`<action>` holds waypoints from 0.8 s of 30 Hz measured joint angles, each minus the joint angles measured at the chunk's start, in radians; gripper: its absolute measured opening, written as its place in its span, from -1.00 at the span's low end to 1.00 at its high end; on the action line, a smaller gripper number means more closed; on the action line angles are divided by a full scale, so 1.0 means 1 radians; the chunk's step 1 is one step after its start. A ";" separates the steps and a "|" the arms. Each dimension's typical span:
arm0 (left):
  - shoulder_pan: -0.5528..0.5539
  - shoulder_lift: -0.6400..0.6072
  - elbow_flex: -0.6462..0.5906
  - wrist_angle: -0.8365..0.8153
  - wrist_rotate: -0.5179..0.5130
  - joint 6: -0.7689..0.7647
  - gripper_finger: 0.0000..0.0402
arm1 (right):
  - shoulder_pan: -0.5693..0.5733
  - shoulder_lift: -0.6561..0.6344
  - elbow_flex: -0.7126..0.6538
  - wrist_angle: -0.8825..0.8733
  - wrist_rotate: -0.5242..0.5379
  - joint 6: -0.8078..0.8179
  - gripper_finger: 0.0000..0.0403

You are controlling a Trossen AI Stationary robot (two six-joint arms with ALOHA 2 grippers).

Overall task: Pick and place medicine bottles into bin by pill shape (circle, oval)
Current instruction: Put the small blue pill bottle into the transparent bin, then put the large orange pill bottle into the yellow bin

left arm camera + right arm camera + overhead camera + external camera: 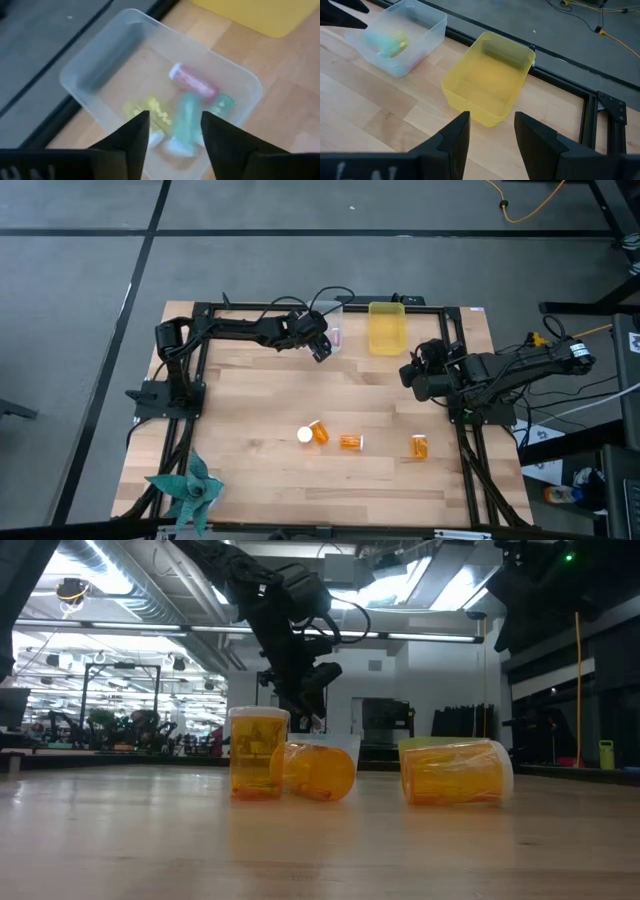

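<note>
**Left arm over clear bin, four bottles left on the bench**

Nearest the low camera, four amber-orange translucent medicine bottles with white caps are noted on the pale wooden table top (250,395): one upright (258,754), one tipped against it (320,772), a third on its side a little to the right (457,772), and a fourth farther right. From above they are seen in a loose row near the front of the table (313,434) (351,442) (420,446), apparently not yet sorted.

The left gripper (172,131) is held directly above the clear plastic bin (82,75) at the far edge, fingers apart with nothing between them; this reads as a release position. Inside the bin lie a pink vial (192,84), a pale teal vial (184,120), a green vial (221,105) and a yellowish item, too blurred to identify.

The right gripper (490,131) waits at the right side, fingers parted and empty, facing the yellow translucent bin (487,85), which holds nothing; it stands just right of the clear one.

A teal paper pinwheel (190,492) sits at the near left corner. The table is bounded by a black metal frame (400,305) on a grey floor; a workshop room with ceiling lights is seen behind.
</note>
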 joint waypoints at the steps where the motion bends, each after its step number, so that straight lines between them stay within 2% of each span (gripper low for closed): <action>1: 0.000 0.000 0.000 0.001 -0.013 0.000 -0.11 | 0.000 0.000 0.000 0.000 0.000 0.000 -0.22; 4: 0.000 0.000 0.000 0.001 -0.023 -0.001 -0.05 | 0.000 0.000 0.000 0.000 0.000 -0.001 -0.22; 14: -0.020 0.000 0.000 -0.006 -0.021 -0.053 -0.06 | 0.000 0.000 0.000 0.000 0.000 -0.002 -0.22; 24: -0.105 0.000 0.001 -0.034 -0.019 -0.079 -0.06 | 0.000 0.000 0.000 0.000 0.000 -0.002 -0.22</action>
